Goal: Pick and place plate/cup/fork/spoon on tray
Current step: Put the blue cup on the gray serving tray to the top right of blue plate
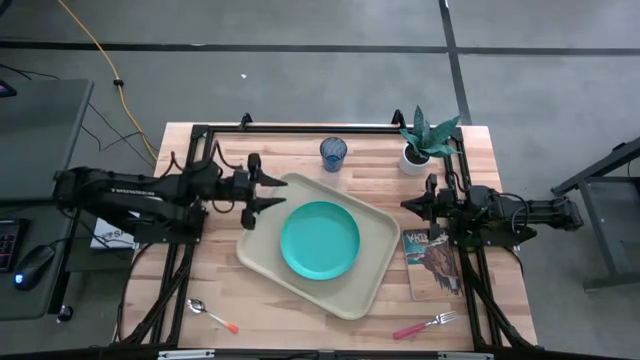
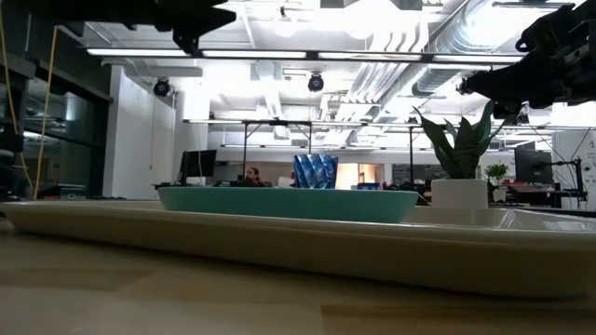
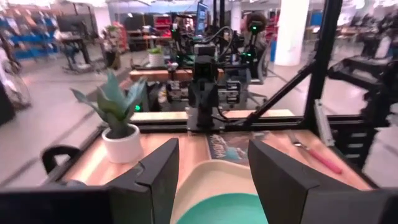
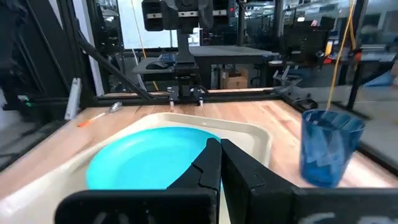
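High view: the plate (image 1: 320, 240) already lies mid-tray (image 1: 262, 255); the cup (image 1: 333, 153) stands above it, spoon (image 1: 211, 314) lower left, fork (image 1: 427, 324) lower right, all on the desk (image 1: 300, 310).

Left wrist view: left gripper (image 3: 211, 165), jaws open, hangs over the tray's left edge.

Right wrist view: right gripper (image 4: 219, 163), jaws closed and empty, faces the plate, with the cup at right.

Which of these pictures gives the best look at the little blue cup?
The right wrist view: the cup looms large and unobstructed. The high view shows it small from above; the low view shows only its top behind the plate; the left wrist view misses it.
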